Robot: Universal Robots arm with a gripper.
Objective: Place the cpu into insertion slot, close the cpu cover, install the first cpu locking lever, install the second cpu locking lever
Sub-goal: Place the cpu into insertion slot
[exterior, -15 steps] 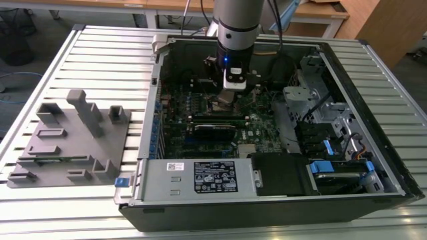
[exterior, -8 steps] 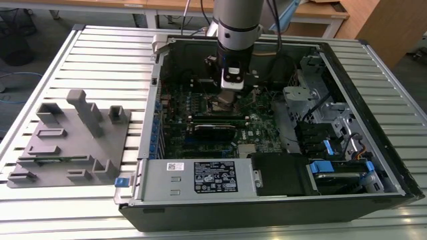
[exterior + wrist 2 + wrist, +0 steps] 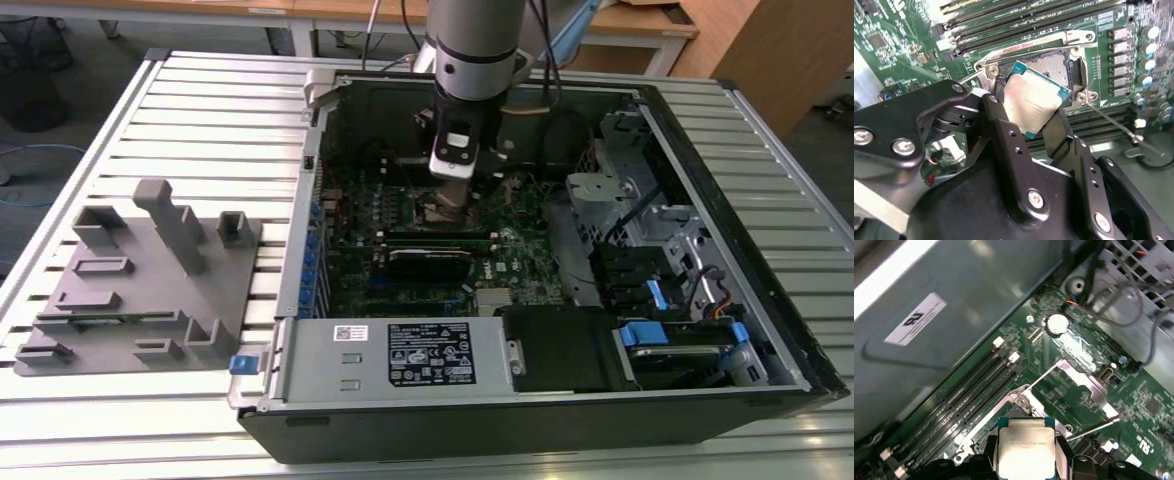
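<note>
On the exterior view's left, a grey holder tray [image 3: 134, 280] lies on the slatted table [image 3: 200, 100], beside the open computer case [image 3: 534, 430]. Midway across, the arm reaches down into the case with its gripper [image 3: 454, 190] low over the green board. In the second wrist view the fingers [image 3: 999, 117] are clamped on two opposite edges of the cpu [image 3: 1035, 100]. It hangs tilted just over the insertion slot [image 3: 1056, 65] and, as far as I can tell, is not seated. In the first wrist view the cpu cover [image 3: 1086, 387] stands swung open beyond the chip. A thin locking lever [image 3: 1114, 122] sticks out to one side, so the socket looks free to receive it.

To my eye, doing this well means bringing the chip level and squaring its corners to the socket rim. It should then go straight down, without sliding across the contacts. The grip should ease off only once it sits flat.

On the exterior view's right sits the drive cage [image 3: 607, 190].
</note>
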